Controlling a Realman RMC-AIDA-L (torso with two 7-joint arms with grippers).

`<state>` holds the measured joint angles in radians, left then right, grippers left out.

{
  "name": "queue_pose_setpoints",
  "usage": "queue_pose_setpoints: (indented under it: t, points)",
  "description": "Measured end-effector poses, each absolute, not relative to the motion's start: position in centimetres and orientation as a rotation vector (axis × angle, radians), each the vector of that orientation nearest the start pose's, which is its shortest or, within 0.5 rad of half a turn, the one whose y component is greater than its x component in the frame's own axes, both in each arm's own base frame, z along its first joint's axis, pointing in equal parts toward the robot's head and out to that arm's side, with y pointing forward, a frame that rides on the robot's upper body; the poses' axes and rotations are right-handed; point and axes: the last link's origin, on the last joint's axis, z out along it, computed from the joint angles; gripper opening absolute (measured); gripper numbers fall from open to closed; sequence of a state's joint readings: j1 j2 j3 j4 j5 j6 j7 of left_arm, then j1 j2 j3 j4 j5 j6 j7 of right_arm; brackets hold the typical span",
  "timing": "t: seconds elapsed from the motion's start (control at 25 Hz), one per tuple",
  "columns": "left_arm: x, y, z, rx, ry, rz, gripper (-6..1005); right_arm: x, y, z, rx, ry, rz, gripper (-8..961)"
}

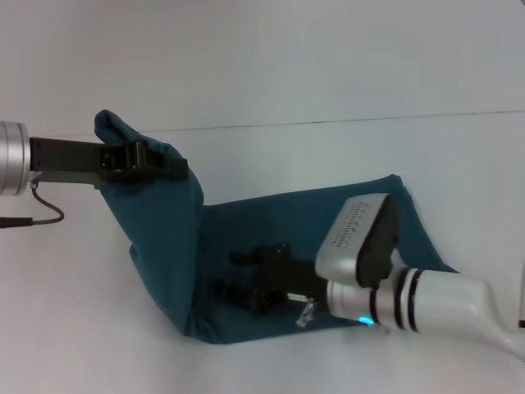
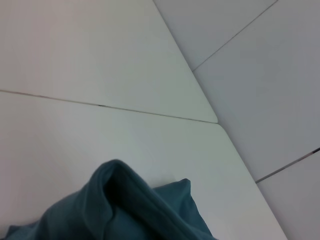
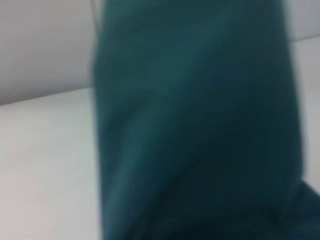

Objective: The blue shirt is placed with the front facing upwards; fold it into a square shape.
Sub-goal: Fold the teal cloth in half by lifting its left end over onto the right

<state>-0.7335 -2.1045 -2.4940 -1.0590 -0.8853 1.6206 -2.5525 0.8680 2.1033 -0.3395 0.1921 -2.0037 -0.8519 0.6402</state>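
Note:
The blue shirt [image 1: 271, 230] lies on the white table, plain teal side showing and no print visible. Its left part is pulled up into a raised band [image 1: 160, 238] that rises from the near edge to my left gripper [image 1: 143, 160]. That gripper is held above the table at the far left and is shut on the cloth's top edge. The left wrist view shows a bunched fold of the shirt [image 2: 125, 210] just below the camera. My right gripper [image 1: 242, 279] reaches in low over the shirt's near part, beside the raised band. Teal cloth [image 3: 200, 130] fills the middle of the right wrist view.
The white table [image 1: 344, 148] spreads out all round the shirt, with a thin dark seam [image 1: 369, 121] running across the far side. The left arm's cable [image 1: 45, 215] hangs at the left edge. The table's rounded far corner [image 2: 220, 125] shows in the left wrist view.

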Motion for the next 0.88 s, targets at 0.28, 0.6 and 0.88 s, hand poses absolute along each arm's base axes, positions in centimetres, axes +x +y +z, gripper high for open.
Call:
queue_pose_setpoints:
  t: [0.28,0.6,0.88]
  points:
    - [-17.9,38.9,5.1,-2.435,-1.598,-0.565,46,24.3,35.6,-13.0,-2.521,0.548,0.468,532]
    - [-17.7,38.8,4.8,-2.445,-1.597,-0.57,43,27.7,36.7,-8.4,-2.276,0.64,0.581,534]
    - [-16.8,39.0,4.5,-2.472,-1.568,-0.602,43,29.7,36.6,-4.5,-2.104,0.668,0.696,537]
